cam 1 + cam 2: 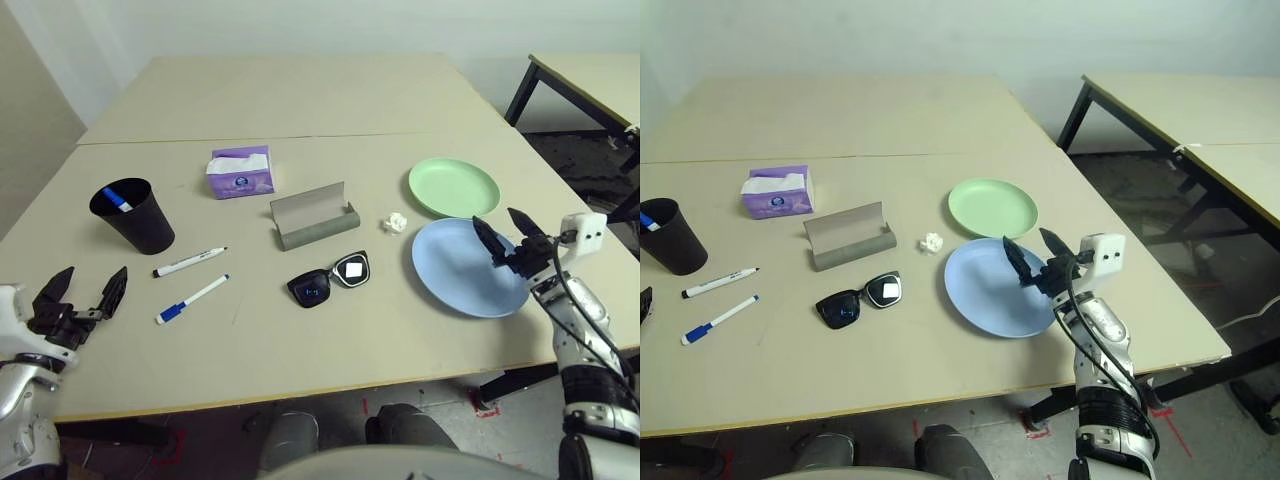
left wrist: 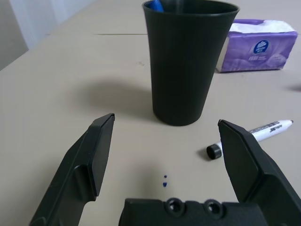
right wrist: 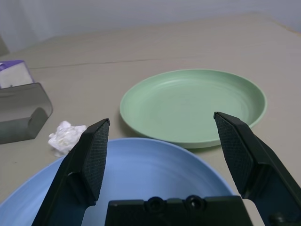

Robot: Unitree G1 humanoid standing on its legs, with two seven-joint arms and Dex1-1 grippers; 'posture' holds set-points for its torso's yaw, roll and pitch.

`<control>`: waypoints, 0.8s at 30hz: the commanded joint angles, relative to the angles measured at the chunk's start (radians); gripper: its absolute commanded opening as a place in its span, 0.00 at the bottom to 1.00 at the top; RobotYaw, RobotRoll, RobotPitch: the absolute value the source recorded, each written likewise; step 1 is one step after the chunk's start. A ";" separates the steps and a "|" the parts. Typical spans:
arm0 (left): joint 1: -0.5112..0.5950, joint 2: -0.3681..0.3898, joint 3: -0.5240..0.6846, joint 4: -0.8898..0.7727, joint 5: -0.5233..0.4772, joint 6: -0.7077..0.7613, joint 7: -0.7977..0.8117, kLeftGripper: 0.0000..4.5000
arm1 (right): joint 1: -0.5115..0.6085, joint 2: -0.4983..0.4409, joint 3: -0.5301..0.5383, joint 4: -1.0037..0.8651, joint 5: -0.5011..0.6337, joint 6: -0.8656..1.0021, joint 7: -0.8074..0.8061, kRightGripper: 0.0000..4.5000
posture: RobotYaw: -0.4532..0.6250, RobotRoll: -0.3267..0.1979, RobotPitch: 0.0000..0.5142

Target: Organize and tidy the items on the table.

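On the table, a black cup at the left holds a blue-capped pen. Two white markers lie beside it, one black-capped, one blue-capped. A purple tissue box, an open grey glasses case, black sunglasses and a white paper ball sit mid-table. The green plate lies behind the blue plate. My left gripper is open and empty, short of the cup. Over the blue plate's near right rim, my right gripper hovers open.
A seam crosses the tabletop behind the tissue box. A smaller beige table on black legs stands at the back right, across a gap of dark floor. Bare tabletop lies along the front edge between the two arms.
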 commanded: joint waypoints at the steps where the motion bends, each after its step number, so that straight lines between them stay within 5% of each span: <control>1: -0.034 0.004 -0.025 0.016 0.015 0.008 0.001 0.99 | 0.009 0.004 0.003 -0.008 0.004 0.012 -0.012 1.00 | 0.47 0.62 0.06; 18: -0.065 -0.019 -0.045 0.041 0.021 -0.017 -0.015 0.99 | 0.005 -0.041 -0.021 0.005 0.009 0.006 -0.018 1.00 | 0.45 0.62 0.07; 24: -0.099 -0.040 -0.051 0.006 -0.104 0.022 -0.165 0.99 | 0.045 -0.060 -0.034 -0.066 0.019 0.033 -0.041 1.00 | 0.42 0.62 0.07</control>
